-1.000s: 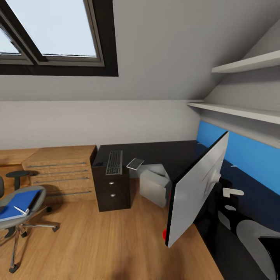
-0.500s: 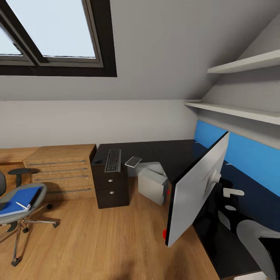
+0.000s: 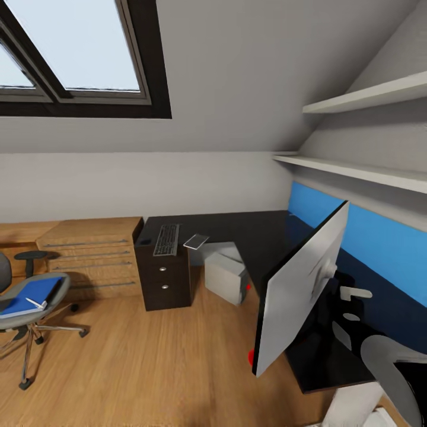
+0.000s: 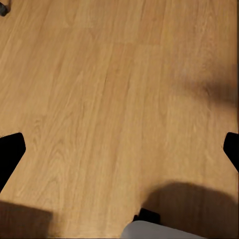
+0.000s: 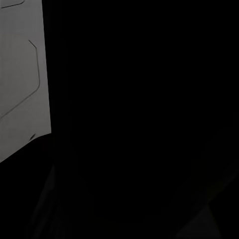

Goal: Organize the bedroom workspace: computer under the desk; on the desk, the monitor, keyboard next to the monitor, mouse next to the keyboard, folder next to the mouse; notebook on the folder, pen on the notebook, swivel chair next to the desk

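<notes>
The monitor (image 3: pixel 299 293) hangs tilted close in front of me, silver-white back showing, over the near end of the black desk (image 3: pixel 237 228). My right arm (image 3: pixel 388 362) reaches behind the monitor and its fingers are hidden; the right wrist view shows a pale panel (image 5: pixel 22 74) against black. Above bare floor, the left gripper (image 4: pixel 119 149) is open and empty. The keyboard (image 3: pixel 166 239), a small dark mouse (image 3: pixel 145 241) and a thin grey notebook (image 3: pixel 196 241) lie on the far desk wing. The computer (image 3: pixel 225 276) stands under the desk. The folder (image 3: pixel 29 295) and a white pen (image 3: pixel 35 303) lie on the swivel chair (image 3: pixel 35 320).
A light oak dresser (image 3: pixel 89 255) stands left of the desk's dark drawers (image 3: pixel 163 279). Two white shelves (image 3: pixel 356 169) and a blue wall panel (image 3: pixel 373 237) run along the right. A skylight (image 3: pixel 77 53) sits in the sloped wall. Oak floor (image 3: pixel 148 356) spreads between me and the chair.
The whole view has shifted: the desk, dresser and chair look farther away and the desk's near end has come into sight. The monitor keeps the same place in my view.
</notes>
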Robot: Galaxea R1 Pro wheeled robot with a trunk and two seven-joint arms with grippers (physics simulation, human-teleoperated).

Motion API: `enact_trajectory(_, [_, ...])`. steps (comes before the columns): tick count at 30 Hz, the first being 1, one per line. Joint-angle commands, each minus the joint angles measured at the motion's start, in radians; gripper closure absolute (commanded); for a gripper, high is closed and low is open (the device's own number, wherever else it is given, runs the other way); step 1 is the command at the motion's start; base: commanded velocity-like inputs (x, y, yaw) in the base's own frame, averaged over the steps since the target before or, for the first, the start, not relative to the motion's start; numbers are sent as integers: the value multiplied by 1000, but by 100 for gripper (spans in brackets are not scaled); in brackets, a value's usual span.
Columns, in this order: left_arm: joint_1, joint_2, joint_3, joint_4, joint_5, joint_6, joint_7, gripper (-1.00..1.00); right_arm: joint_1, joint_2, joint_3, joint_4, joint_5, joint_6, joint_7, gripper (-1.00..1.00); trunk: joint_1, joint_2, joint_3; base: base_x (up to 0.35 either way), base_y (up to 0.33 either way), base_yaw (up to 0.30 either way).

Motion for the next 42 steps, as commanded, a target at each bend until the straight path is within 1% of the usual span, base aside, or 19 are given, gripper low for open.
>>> enact_trajectory(1, [0, 0, -8, -2, 8, -1, 5, -100, -1, 0, 11, 2, -19, -6, -1, 100, 0, -1, -1, -262, -239, 0])
enact_trajectory(6, [1, 0, -8, -2, 8, -1, 5, -100, -1, 0, 11, 2, -19, -6, 0, 100, 0, -1, -1, -243, -251, 0])
enact_trajectory(9, [0, 1, -8, -2, 8, -1, 5, -100, -1, 0, 11, 2, -19, -6, 0, 100, 0, -1, -1, -82, -307, 0])
enact_trajectory(13, [0, 1, -8, -2, 8, -2, 4, -100, -1, 0, 12, 2, -19, -6, -1, 100, 0, -1, -1, -20, -119, 0])
enact_trajectory(24, [0, 0, -8, -1, 8, -2, 4, -100, -1, 0, 12, 2, -19, -5, 0, 100, 0, -1, 1, -1, -19, 48])
enact_trajectory(36, [0, 0, -10, -1, 8, 0, 4, -100, -1, 0, 12, 2, -19, -5, -1, 100, 0, -1, 1, 0, -283, 1])
enact_trajectory(42, [0, 0, -10, -1, 8, 0, 4, -100, -1, 0, 14, 2, -18, -5, 1, 100, 0, -1, 1, 0, -89, 0])
